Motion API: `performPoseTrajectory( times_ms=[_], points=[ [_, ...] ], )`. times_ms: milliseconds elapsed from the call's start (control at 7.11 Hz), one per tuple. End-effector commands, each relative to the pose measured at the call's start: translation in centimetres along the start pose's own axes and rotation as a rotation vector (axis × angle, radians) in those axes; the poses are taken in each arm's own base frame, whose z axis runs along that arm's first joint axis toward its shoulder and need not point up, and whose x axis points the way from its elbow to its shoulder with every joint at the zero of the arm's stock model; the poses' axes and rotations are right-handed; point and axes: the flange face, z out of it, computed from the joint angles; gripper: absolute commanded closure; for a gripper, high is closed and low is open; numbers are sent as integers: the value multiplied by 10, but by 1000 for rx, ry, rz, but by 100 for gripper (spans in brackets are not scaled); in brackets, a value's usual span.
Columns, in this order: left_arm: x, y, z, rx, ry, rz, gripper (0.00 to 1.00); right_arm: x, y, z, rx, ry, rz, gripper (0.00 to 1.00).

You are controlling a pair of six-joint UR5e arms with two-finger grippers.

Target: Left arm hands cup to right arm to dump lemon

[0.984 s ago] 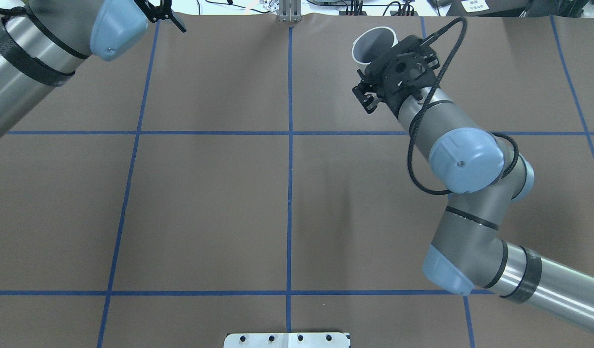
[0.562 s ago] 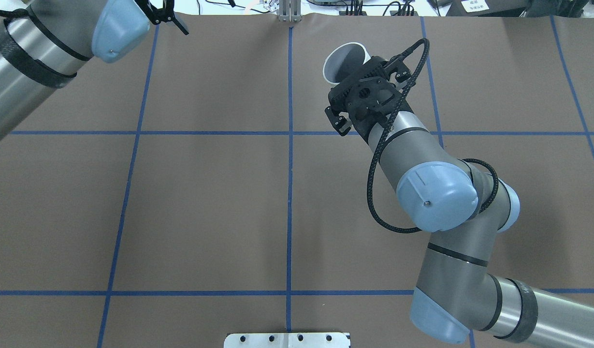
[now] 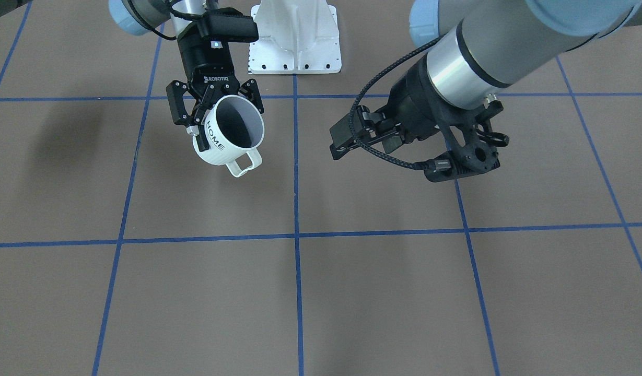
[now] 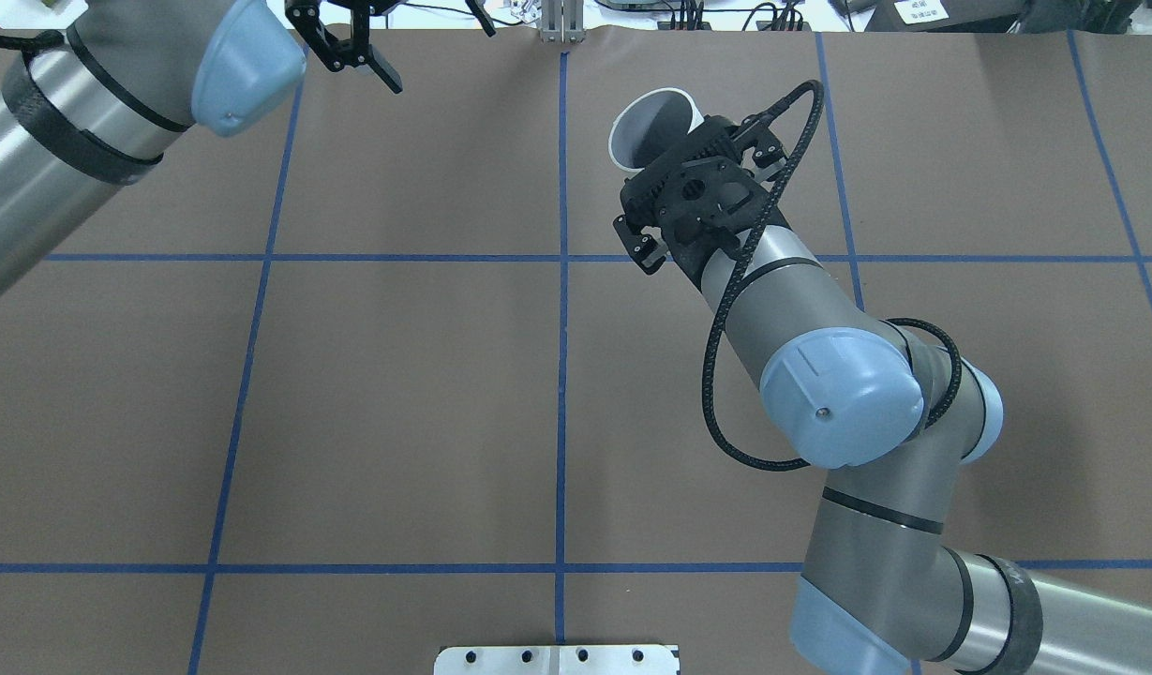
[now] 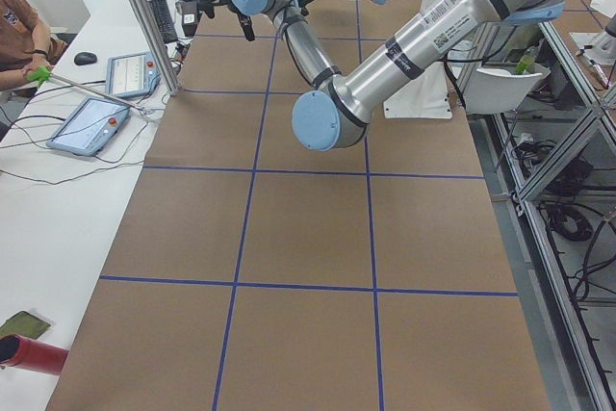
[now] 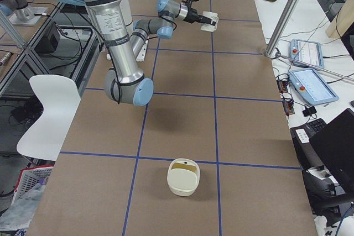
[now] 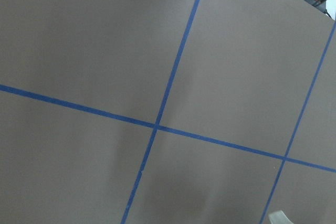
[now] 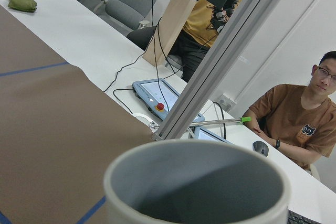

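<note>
The right tool (image 3: 224, 117) is gripping the cup (image 3: 219, 149) in the upper left of the front-facing view, its fingers closing on the white body just under the rim. Right of centre, the left tool (image 3: 342, 141) is hanging with its fingers parted and nothing between them. The cup is riding in the air above the brown surface (image 3: 378, 292), clear of it, with its mouth tipping up toward the camera and "HOME" showing on its wall. The lemon is showing in no view. The grey inside is looking bare as far as the right wrist view reaches, but the bottom is hidden, so the lemon may be lying there. With the cup in the right tool, handing it over to the left tool is looking like the step in hand. A white container (image 6: 183, 179) is lying at the lower centre of the right-side view, well apart from the cup, and is looking like the likely target for the later dump. Doing it well is calling for holding the mouth up during the carry and stopping within the left tool's reach. Then comes keeping the wrist still, gripping firmly throughout, with the left tool coming in to take the cup.
</note>
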Motion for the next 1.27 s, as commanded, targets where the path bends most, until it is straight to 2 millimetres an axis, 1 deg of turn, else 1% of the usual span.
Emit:
performPoseTrajectory(
  times_ms=[0,281,422,703,843,1125],
  points=[
    [14,23,20,-44,27,22,0,-3,-4,-3,11,-10,37,92],
    [20,37,37,-67,43,56,0,-6,-6,-5,13,-16,57,91],
    [30,46,42,-74,51,78,0,-7,-4,-4,10,-18,67,90],
    [41,57,51,-86,62,111,1,-9,-3,-4,7,-19,66,90],
    [54,52,59,-90,55,105,7,-10,-4,-5,9,-23,67,90],
    [62,43,72,-96,62,119,13,-10,-4,-5,9,-23,67,90]
  ],
)
